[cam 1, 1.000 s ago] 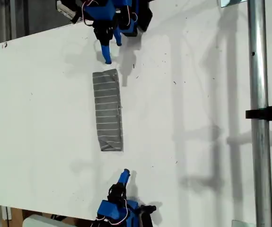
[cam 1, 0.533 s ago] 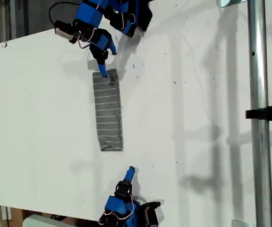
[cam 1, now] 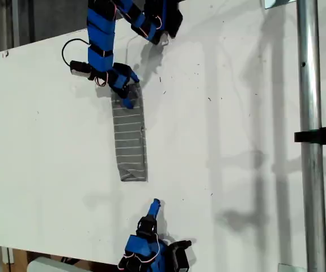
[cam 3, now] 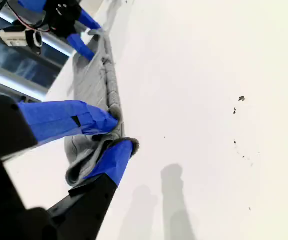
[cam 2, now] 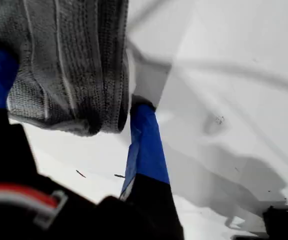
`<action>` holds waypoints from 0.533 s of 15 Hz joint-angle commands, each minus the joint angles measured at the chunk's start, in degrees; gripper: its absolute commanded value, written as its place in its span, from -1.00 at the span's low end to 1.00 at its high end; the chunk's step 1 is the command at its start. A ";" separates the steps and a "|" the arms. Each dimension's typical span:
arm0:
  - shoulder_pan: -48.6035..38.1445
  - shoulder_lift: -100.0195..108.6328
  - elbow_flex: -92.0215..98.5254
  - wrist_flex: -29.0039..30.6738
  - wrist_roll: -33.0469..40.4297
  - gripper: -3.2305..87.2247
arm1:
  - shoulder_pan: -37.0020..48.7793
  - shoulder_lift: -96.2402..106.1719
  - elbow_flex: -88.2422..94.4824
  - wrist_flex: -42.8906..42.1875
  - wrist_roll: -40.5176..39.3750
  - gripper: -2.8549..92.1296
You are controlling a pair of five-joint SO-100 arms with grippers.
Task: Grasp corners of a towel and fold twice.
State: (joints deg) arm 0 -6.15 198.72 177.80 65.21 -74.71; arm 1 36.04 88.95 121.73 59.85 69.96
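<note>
Upper left of centre in the exterior view, our first gripper [cam 1: 127, 97] is down on the top end of the towel [cam 1: 130, 139], jaws spread, one finger on either side of the folded cloth. The towel itself lies as a narrow folded strip running down the white table [cam 1: 236, 113], stripes across it. Just right of that, low in the frame, our second gripper [cam 1: 155, 204] sits short of the towel's bottom end, not touching, fingers slightly parted and empty.
</note>
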 commanded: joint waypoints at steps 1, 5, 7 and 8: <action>-0.79 0.44 0.44 1.05 -0.53 -0.74 | -1.14 -7.12 -12.83 0.35 -5.80 -0.17; -1.32 0.44 0.53 1.49 -0.26 -0.71 | -3.34 -6.50 -18.90 9.32 -10.72 -0.94; -1.67 0.44 0.53 1.58 0.00 -0.71 | -5.98 -1.67 -17.67 22.15 -9.40 -0.94; -1.67 0.44 0.53 1.58 0.00 -0.71 | -9.32 4.83 -15.73 28.30 -6.15 -0.94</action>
State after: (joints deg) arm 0 -6.42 198.72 177.80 66.45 -74.71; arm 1 30.59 84.11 105.73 80.42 60.73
